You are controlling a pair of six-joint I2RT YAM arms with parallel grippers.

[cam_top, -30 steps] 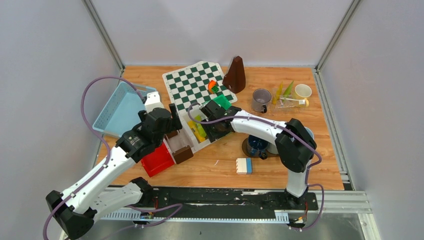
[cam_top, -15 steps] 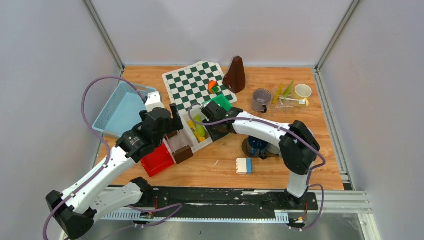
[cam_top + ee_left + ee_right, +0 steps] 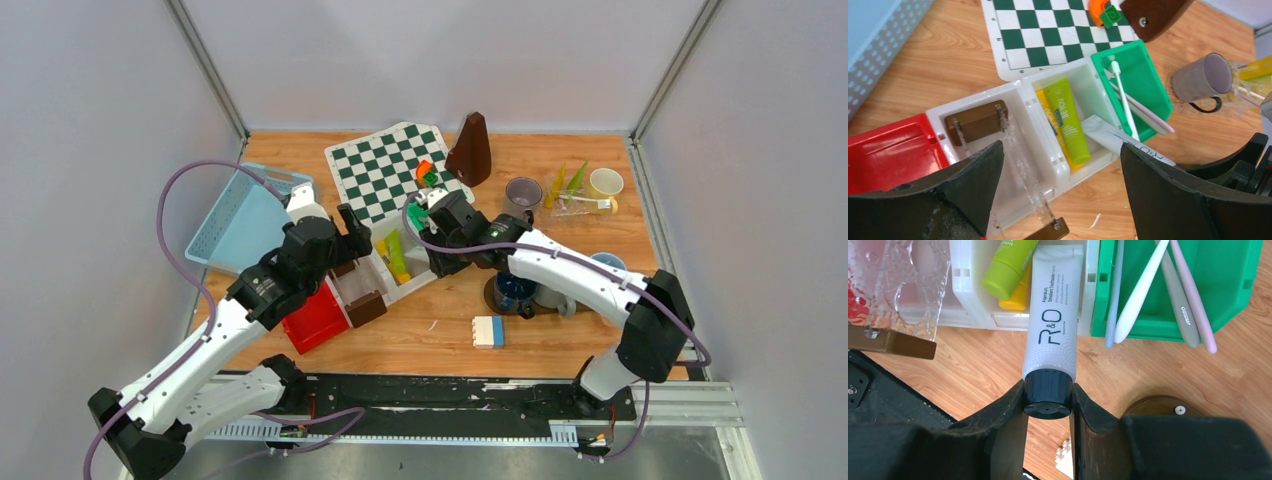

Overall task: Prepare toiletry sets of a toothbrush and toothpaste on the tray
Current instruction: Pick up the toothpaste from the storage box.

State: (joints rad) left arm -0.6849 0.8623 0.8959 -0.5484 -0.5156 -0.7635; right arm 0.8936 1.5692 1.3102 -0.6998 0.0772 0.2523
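Toiletry sets: early stage, by the look of it; five mugs out, none clearly holding both brush and paste; most supplies in the bins; probably left to do: pairing one toothbrush with one tube per mug and grouping them on the tray.
Blue basket (image 3: 232,215): far left, nothing visible inside.
White divided bin (image 3: 1033,125): lime-green tube (image 3: 1068,117) lying over a yellow tube (image 3: 1047,117) in one compartment; brown block (image 3: 976,120) under a clear ridged piece in the next.
Red bin (image 3: 893,145): against the white bin's left end, nothing visible inside.
Green bin (image 3: 1148,75): against the white bin's right end, four toothbrushes (image 3: 1143,290) leaning across it.
Clear tray (image 3: 572,211): far right, between grey mug (image 3: 522,198) and pale yellow mug (image 3: 605,182); upright yellow tube (image 3: 556,187) and upright green tube (image 3: 578,177) at its back edge, seating too small to tell.
Left gripper (image 3: 1062,155): fingers spread wide, hovering above the white bin, holding nothing.
Right gripper (image 3: 1048,392): fingers pinching the black cap of the white R&O tube (image 3: 1054,315).
Other mugs: dark blue mug (image 3: 515,290), grey-green mug (image 3: 553,297) and light blue mug (image 3: 606,262) clustered under the right arm, contents hidden.
Tube position: tail on the white bin's corner beside the green bin, cap out over the tabletop, well apart from the tray.
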